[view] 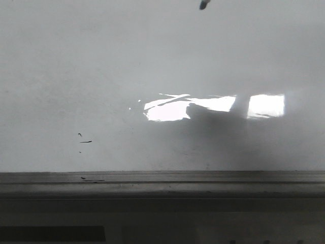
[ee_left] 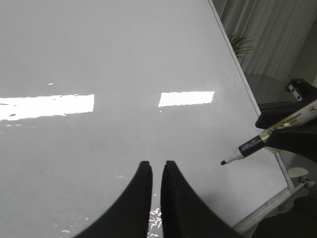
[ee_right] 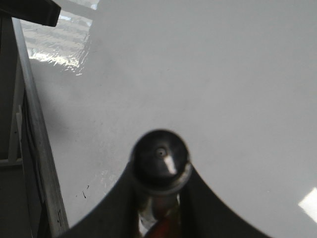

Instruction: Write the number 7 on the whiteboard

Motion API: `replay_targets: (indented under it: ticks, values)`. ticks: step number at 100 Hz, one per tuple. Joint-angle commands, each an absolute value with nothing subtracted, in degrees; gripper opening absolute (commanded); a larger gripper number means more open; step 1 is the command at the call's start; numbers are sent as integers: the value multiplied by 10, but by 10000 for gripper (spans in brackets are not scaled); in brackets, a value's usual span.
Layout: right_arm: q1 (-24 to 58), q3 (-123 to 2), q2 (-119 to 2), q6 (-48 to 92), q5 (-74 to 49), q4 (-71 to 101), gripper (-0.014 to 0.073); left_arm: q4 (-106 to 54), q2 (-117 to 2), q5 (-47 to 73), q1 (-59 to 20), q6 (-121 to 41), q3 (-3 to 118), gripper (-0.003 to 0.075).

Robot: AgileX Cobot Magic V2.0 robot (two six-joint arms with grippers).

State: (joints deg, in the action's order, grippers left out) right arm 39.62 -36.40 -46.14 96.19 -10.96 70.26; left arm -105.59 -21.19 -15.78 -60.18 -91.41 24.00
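I see no number 7 on the whiteboard (view: 162, 66); only a few small black dashes (view: 84, 141) sit near its grey ledge (view: 203, 178), at about eight o'clock in my front view, with a bright glare (view: 213, 107) near centre. The marker (ee_left: 270, 140) carries white lettering on its black band, too small for me to read. My right hand (ee_right: 159, 198) grips that marker, its tip (ee_left: 224, 162) just off the board. My left hand (ee_left: 154, 173) hovers over the board, fingers (ee_left: 141, 193) nearly together, a thin gap between them, holding nothing.
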Motion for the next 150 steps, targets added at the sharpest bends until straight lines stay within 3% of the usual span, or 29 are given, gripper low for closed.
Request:
replay_targets:
  ticks: [1, 36, 74, 136, 150]
  values:
    - [395, -394, -480, 971, -70, 708, -43, -1063, -215, -140, -606, -910, 253, -20]
    - [398, -414, -528, 971, -46, 708, -43, -1063, -215, -140, -606, -910, 253, -20]
    - [513, -425, -536, 971, 47, 707, -43, -1063, -215, -141, -606, -910, 249, -20]
    - [553, -425, -518, 971, 0, 707, -43, -1063, -215, -141, -606, -910, 249, -20]
    - [572, -425, -515, 891, 39, 587, -43, -1063, -215, -141, -606, -910, 249, -20]
